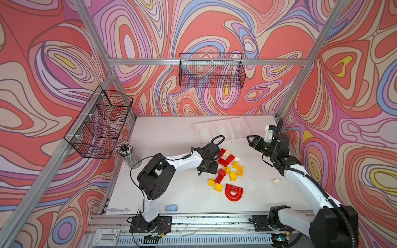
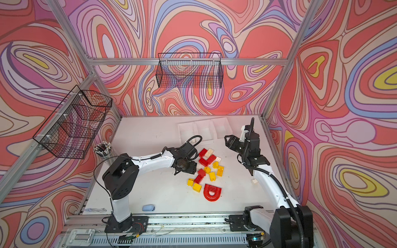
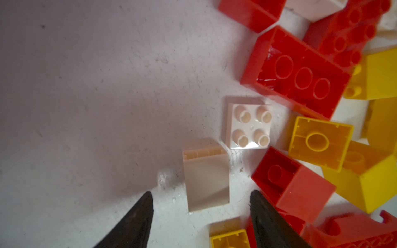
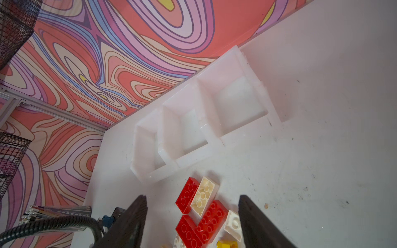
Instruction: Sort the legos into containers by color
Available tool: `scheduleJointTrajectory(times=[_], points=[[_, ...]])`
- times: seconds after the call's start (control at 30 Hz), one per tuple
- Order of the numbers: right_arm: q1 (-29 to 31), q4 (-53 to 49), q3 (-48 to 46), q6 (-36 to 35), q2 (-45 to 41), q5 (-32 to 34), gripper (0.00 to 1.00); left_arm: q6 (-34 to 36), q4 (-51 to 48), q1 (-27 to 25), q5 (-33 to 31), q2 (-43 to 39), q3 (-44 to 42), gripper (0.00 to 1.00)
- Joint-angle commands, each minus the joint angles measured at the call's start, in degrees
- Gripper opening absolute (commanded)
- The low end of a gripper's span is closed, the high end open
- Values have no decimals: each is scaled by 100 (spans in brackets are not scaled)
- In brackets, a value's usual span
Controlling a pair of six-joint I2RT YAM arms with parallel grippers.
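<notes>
The left pincer [image 3: 200, 192] is low over the bench [image 3: 86, 107]. Its jaws are spread to either side of a cream-white brick [image 3: 206, 180] lying on its side. A gap shows between each black fingertip and the brick, so nothing is pinched. Just past that brick sits a square cream piece [image 3: 249, 126] with four studs up. Beyond it lie a long red brick [image 3: 296, 73] and a yellow brick [image 3: 320, 141], both hollow side up.

In both top views this arm's wrist covers the left edge of the legos [image 1: 228, 169], a loose heap of red, yellow and cream in the middle of the bench. The red arch [image 1: 234, 192] lies flat at the near edge of the heap. One lone cream brick [image 1: 275, 180] lies apart on the right (close by the right arm).

The right pincer [image 4: 192, 196] hangs in the air to the right of the heap, near the right end of the containers [image 4: 191, 155], jaws spread with nothing between them. Those three white bins stand in a row near the back wall. A pale blue block [image 1: 171, 207] rests at the front edge, and a pencil cup [image 1: 127, 155] stands at the left.
</notes>
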Motion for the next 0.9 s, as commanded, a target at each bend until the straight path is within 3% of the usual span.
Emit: scheduleJointTrajectory(times=[0.0, 0.1, 0.57, 0.87], points=[[-3, 106, -179, 76, -163, -119, 70, -70, 53, -36, 13, 168, 98, 66], [-3, 173, -290, 95, -209, -142, 70, -36, -15, -33, -96, 300, 183, 62], [-4, 229, -506, 56, -448, -273, 70, -37, -485, -88, -394, 479, 524, 23], [-3, 282, -817, 30, -534, -503, 70, 250, -1115, 69, -891, 97, 1466, 24]])
